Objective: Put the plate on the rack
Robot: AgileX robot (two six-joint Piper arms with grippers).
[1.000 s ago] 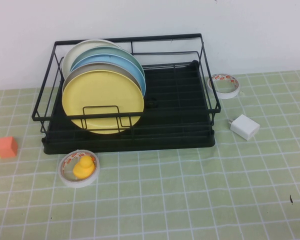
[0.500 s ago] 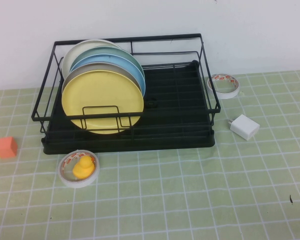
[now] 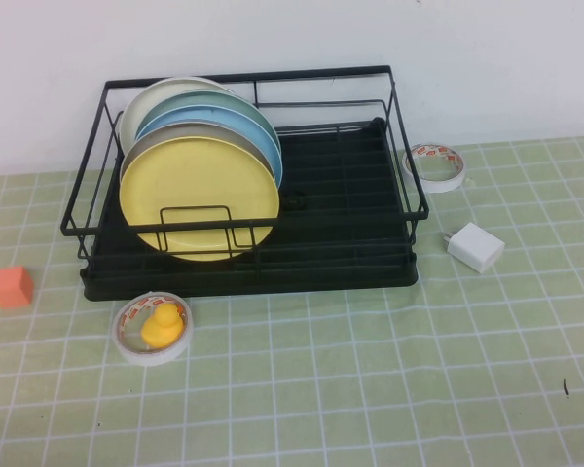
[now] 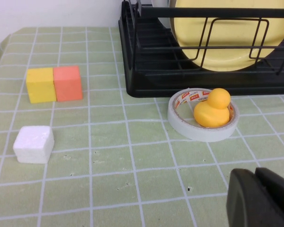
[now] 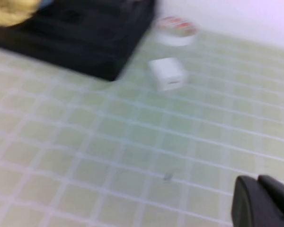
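Note:
The pale-yellow plate stands upright in the front slot at the left end of the black wire rack, in front of grey, light-blue and other plates. In the left wrist view, the plate and the rack lie ahead of my left gripper, which is shut, empty and high over the mat. My right gripper is shut and empty over the mat, to the right of the rack. Neither gripper shows in the high view.
A tape roll holding a yellow toy duck lies in front of the rack. Yellow and orange blocks sit at the left, with a white cube nearby. A white charger and a second tape roll lie to the right.

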